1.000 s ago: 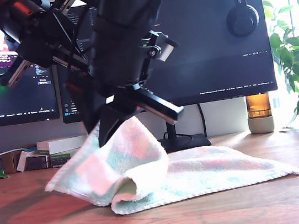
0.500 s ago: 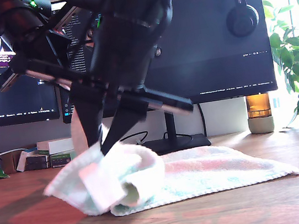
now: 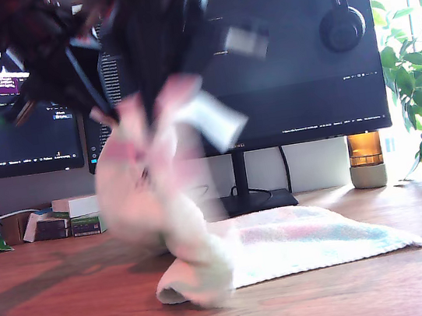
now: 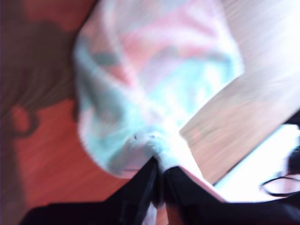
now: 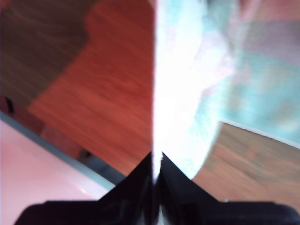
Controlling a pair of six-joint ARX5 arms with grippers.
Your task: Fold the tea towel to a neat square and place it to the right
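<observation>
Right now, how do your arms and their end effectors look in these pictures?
Both arms are black and bulky, blurred in the exterior view, with thin dark cables along them and a pale block near one wrist. My first end effector and my second end effector each have two flat black fingers tapering to narrow tips. I can read no markings.
</observation>
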